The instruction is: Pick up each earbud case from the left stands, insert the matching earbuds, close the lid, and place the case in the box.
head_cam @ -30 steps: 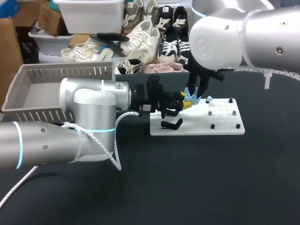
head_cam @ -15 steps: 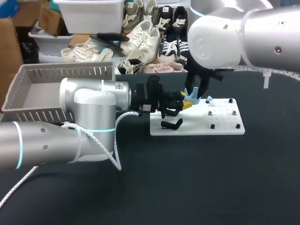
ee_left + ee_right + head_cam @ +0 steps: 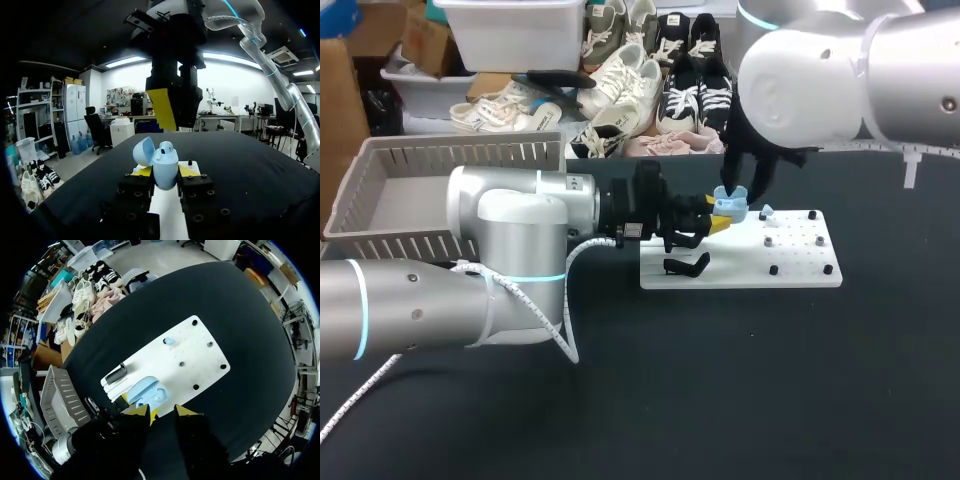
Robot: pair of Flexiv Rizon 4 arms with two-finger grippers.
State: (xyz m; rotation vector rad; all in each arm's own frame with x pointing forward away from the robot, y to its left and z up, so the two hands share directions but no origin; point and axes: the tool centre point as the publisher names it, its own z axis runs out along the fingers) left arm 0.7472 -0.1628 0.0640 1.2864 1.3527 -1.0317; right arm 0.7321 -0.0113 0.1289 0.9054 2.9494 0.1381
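Observation:
A light blue earbud case (image 3: 165,170) stands upright between the yellow tips of my left gripper (image 3: 162,172), which is shut on it. Its lid (image 3: 142,150) is swung open and one earbud (image 3: 166,146) sits inside. In the head view the case (image 3: 730,206) hangs over the middle of the white stand board's back edge. My right gripper (image 3: 738,190) hovers just above the case; in its own view the right gripper (image 3: 162,412) is open with nothing between its tips, and the case (image 3: 147,391) lies below. Another light blue earbud (image 3: 766,212) rests on the board.
A black case stand (image 3: 687,265) sits on the board's left end, and small black pegs (image 3: 773,269) dot its right half. A grey slatted basket (image 3: 380,160) stands at the table's far left, behind my left arm.
My right gripper has opened its fingers and lifted a little up and to the right, away from the case. The left arm and the case have stayed put.

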